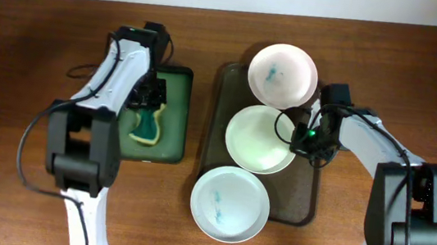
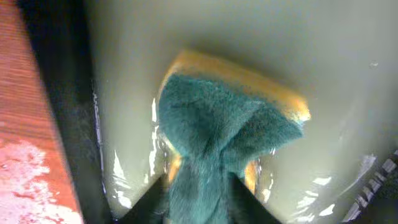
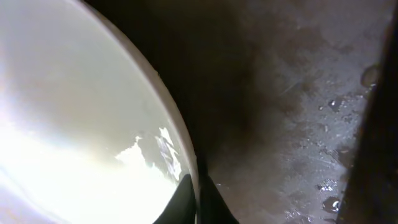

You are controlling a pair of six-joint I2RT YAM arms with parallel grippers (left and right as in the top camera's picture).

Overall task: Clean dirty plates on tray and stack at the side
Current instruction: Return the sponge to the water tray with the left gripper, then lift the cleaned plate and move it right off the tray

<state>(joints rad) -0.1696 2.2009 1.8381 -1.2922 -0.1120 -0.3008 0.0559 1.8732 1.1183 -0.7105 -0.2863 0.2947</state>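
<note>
Three white plates lie on the dark tray (image 1: 300, 206). The far plate (image 1: 283, 72) and the near plate (image 1: 229, 204) carry blue smears. The middle plate (image 1: 256, 139) looks clean. My right gripper (image 1: 298, 138) is shut on the middle plate's right rim (image 3: 180, 149), one finger on each side. My left gripper (image 1: 148, 102) is opening around a green-and-yellow sponge (image 2: 217, 130) inside the green basin (image 1: 176, 118). The sponge (image 1: 147, 127) rests in cloudy water and has my fingers at its far end.
The green basin's dark wall (image 2: 68, 124) stands to the left of the sponge, with wet wood table (image 2: 25, 137) beyond it. The tray floor (image 3: 298, 124) beside the held plate is wet with droplets. Bare brown table (image 1: 27, 59) surrounds both.
</note>
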